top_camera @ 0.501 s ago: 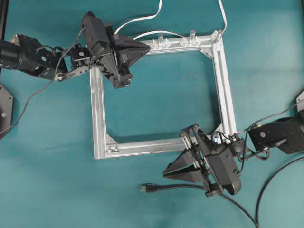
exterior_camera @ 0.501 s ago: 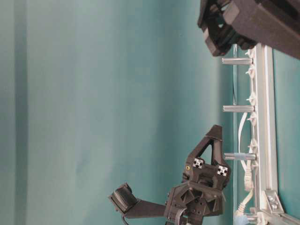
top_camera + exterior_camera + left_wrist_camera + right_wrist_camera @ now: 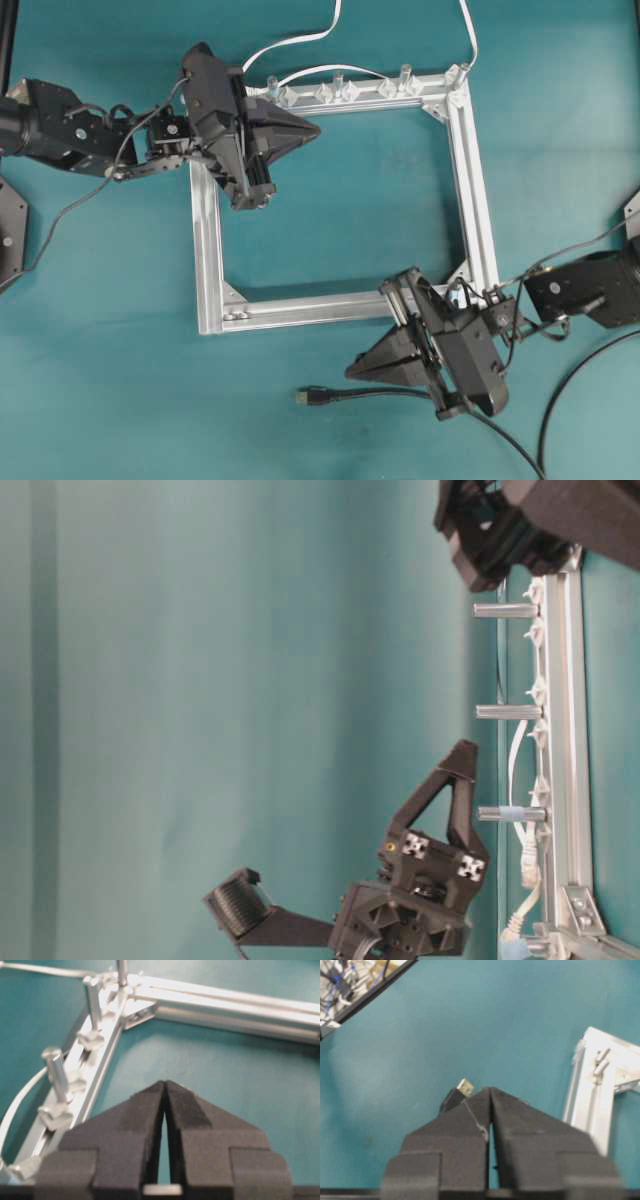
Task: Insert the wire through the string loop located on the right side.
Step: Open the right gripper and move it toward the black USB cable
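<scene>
Since the earlier frame, both arms have shifted slightly; the wire (image 3: 400,394) lies unmoved on the counter (image 3: 100,400), plug just below the right gripper (image 3: 352,370), fingers closed and empty. Left gripper (image 3: 314,129), fingers closed and empty, hovers inside the frame (image 3: 470,180).

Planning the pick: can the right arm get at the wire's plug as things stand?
Probably yes. The plug lies bare on the mat, just beside the right gripper, nothing between them. But the jaws are shut and must open first.

Wire (image 3: 420,394) partly under right hand (image 3: 352,370)
</scene>
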Controlling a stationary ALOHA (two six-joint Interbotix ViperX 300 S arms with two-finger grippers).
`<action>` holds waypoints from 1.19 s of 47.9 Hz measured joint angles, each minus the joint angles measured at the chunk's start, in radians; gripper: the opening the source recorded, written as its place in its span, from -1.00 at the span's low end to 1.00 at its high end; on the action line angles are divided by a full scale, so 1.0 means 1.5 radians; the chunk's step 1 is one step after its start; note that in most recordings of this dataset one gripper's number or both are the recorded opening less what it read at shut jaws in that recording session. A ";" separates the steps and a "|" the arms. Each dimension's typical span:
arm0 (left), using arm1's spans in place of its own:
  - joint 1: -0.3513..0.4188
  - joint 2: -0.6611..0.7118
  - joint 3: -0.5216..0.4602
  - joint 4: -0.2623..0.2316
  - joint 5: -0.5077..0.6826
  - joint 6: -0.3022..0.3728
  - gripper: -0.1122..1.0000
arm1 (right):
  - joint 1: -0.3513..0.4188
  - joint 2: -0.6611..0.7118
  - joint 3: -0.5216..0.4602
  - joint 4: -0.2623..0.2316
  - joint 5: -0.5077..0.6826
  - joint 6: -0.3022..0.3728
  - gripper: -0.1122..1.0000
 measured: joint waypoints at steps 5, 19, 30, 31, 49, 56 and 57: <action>-0.005 -0.010 0.001 0.000 0.001 0.000 -0.78 | 0.010 0.001 -0.008 0.039 0.008 -0.001 -0.03; -0.007 -0.033 0.000 0.000 0.047 -0.006 0.23 | 0.026 0.001 -0.012 0.141 0.009 -0.026 0.59; -0.008 -0.045 0.000 0.000 0.075 -0.016 0.79 | 0.029 0.001 -0.012 0.162 0.009 -0.027 0.59; -0.007 -0.045 0.001 0.000 0.076 -0.016 0.79 | 0.029 0.001 -0.012 0.162 0.009 -0.028 0.59; -0.008 -0.045 0.000 0.000 0.083 -0.017 0.79 | 0.048 0.001 -0.012 0.222 -0.014 -0.034 0.59; -0.008 -0.046 0.001 0.000 0.083 -0.017 0.79 | 0.078 0.001 -0.012 0.292 -0.035 -0.059 0.59; -0.008 -0.045 0.000 0.000 0.082 -0.017 0.79 | 0.082 0.001 -0.012 0.305 -0.036 -0.064 0.59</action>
